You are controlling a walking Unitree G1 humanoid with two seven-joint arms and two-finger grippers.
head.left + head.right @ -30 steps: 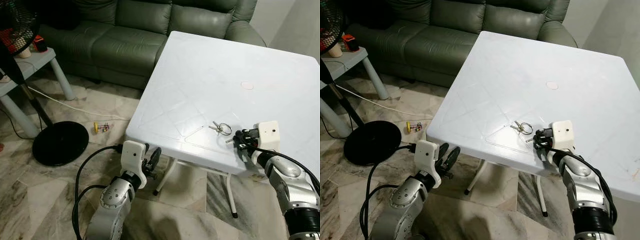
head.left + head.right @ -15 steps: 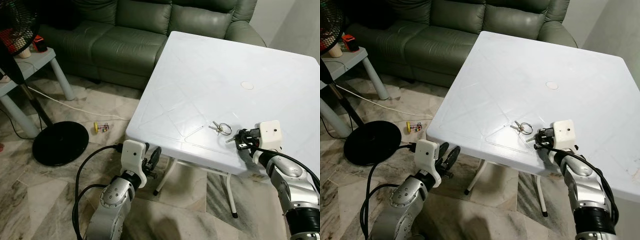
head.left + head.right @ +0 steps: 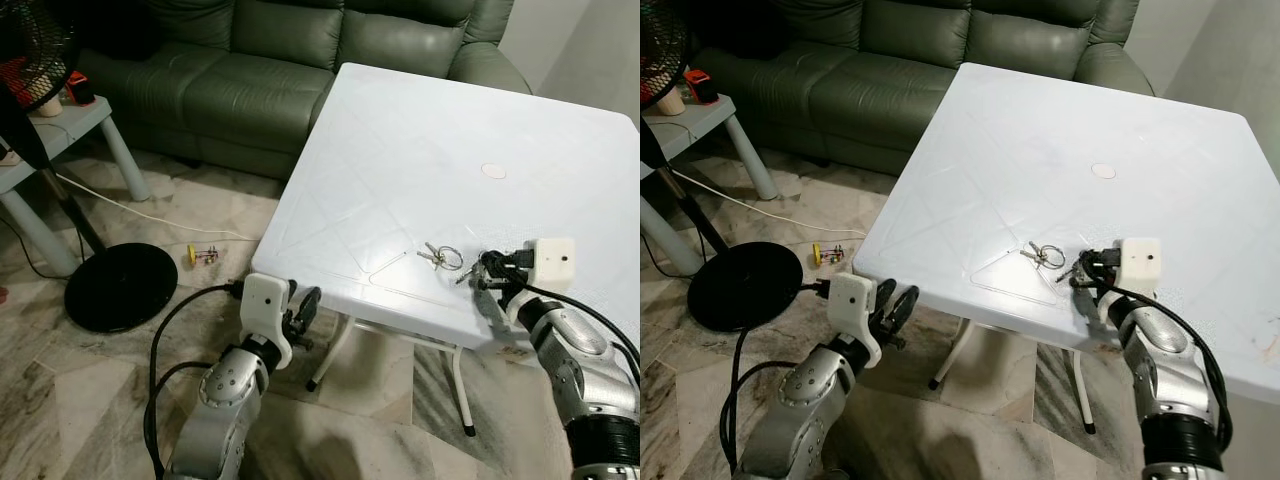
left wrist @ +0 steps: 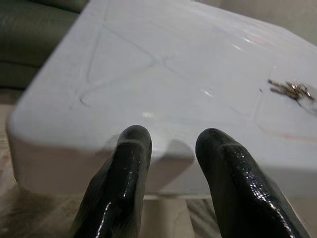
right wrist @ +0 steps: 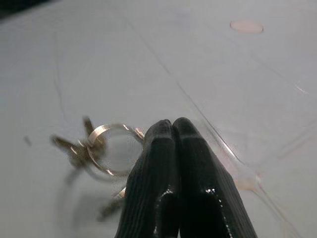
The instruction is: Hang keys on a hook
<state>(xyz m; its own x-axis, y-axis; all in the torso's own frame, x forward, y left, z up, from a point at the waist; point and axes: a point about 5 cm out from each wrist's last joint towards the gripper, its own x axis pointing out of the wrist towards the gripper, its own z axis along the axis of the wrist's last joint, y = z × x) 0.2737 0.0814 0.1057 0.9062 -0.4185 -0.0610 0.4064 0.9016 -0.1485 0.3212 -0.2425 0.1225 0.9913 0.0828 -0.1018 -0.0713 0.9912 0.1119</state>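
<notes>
Task not done yet. Small bunch of metal keys on silver ring (image 3: 442, 256) lying on white plastic desk (image 3: 420, 150) near front edge. Right end effector (image 3: 487, 268) clenched on a key, tips just beside ring. Left end effector (image 4: 168, 148) released, low by desk edge. Rest of pickup, carry, hooking all left; no hook visible.

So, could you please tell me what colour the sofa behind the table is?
The sofa is dark green, clearest in the left eye view.
</notes>
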